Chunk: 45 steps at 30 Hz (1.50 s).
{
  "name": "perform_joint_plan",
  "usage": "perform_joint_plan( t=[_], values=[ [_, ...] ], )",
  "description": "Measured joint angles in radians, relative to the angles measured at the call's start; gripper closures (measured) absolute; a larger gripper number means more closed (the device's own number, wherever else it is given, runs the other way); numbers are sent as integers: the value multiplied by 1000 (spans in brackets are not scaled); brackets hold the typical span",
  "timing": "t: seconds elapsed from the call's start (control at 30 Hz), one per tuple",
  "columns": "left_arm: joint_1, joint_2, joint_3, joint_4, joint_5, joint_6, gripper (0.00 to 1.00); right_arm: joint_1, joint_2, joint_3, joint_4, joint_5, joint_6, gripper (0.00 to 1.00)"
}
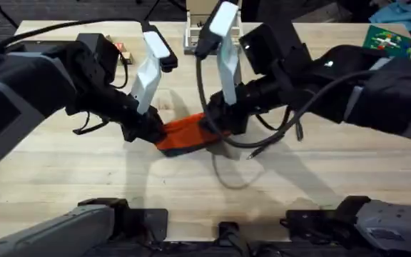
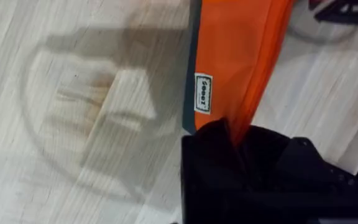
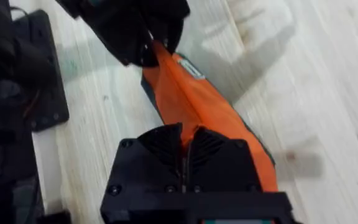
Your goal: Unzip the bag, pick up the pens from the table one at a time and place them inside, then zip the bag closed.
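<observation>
Bag: orange pouch, centre of overhead frame, held above the table between the grippers. Left gripper: fingers clamped on bag's left end. Right gripper: fingers pressed together on bag's right end, along the top edge.

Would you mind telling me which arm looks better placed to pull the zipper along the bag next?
Probably the right. Its gripper sits closed over the top seam of the bag, where the zipper runs, though the pull tab is hidden. The left gripper pinches the bag's far end, which suits it to holding the bag steady.
</observation>
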State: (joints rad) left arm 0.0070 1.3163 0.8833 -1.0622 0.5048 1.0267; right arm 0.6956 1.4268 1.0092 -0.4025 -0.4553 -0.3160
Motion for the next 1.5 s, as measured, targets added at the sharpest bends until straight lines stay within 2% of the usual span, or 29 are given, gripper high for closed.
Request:
perform_joint_plan(
  t=[0.37,0.7,0.87,1.1,1.17,1.33,1.37,1.5],
  values=[
    [4,0,0,-7,-6,0,958,110,52,0,93,15,28,971],
    [3,0,0,-7,-6,0,958,150,81,0,178,22,54,971],
    [3,0,0,-13,-8,0,958,186,83,0,186,43,59,971],
    [3,0,0,-12,-11,1,958,190,83,0,188,44,62,956],
    [3,0,0,-9,-11,1,958,190,83,0,194,36,68,773],
    [3,0,0,-3,-7,1,958,189,60,6,188,-16,68,58],
    [3,0,0,-3,-7,1,958,181,48,6,168,-20,66,18],
    [3,0,0,-3,-7,3,958,123,-13,6,92,-32,67,5]
  ],
)
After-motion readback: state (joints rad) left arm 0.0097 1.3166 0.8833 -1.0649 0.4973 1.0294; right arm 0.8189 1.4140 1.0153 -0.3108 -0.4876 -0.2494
